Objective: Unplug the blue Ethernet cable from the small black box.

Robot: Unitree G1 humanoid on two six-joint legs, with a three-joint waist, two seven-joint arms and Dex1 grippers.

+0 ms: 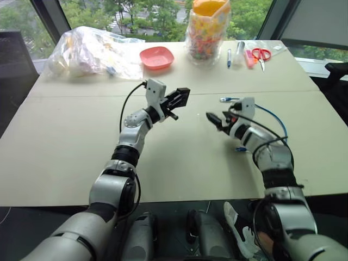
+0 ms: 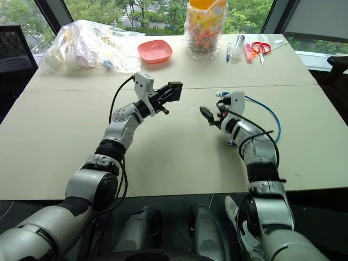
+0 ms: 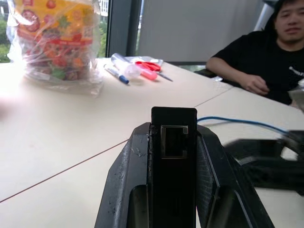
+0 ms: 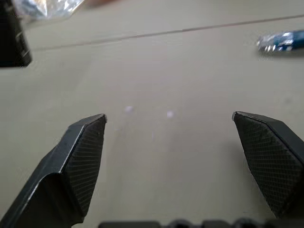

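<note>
Small black box (image 3: 173, 156), port empty, clamped in left gripper (image 1: 181, 98); blue Ethernet cable (image 1: 274, 118) lay on table beside right gripper (image 4: 168, 142), fingers spread apart

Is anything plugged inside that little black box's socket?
No. The small black box, clamped in the left gripper, shows an empty port; its depth is dark. The blue Ethernet cable lies on the table.

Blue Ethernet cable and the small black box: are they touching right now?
Apart. In the left wrist view the small black box sits clamped in the left claw with its port empty; the blue Ethernet cable lies on the table behind.
</note>
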